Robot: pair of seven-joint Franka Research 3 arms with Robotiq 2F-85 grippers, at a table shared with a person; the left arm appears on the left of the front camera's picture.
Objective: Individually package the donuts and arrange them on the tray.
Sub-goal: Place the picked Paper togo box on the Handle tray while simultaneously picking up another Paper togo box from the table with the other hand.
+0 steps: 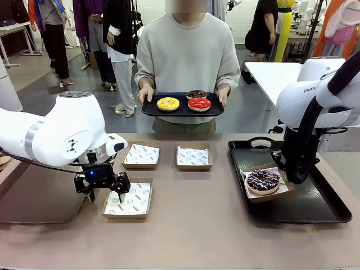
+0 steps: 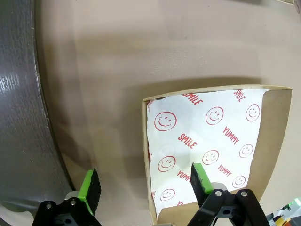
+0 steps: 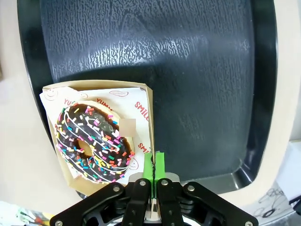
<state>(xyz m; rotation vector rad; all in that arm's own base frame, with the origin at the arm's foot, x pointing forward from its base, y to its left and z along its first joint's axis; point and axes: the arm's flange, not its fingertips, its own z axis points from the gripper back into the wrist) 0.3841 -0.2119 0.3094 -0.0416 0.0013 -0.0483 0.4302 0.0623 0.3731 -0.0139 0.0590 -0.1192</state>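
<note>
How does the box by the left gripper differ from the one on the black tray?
The left box is empty; the tray box holds a sprinkled donut. The left box sits on the table, the tray box on the black tray. The left gripper is open astride the left box's wall; the right gripper is shut on the tray box's wall. Both are brown card lined with smiley-printed paper.
</note>
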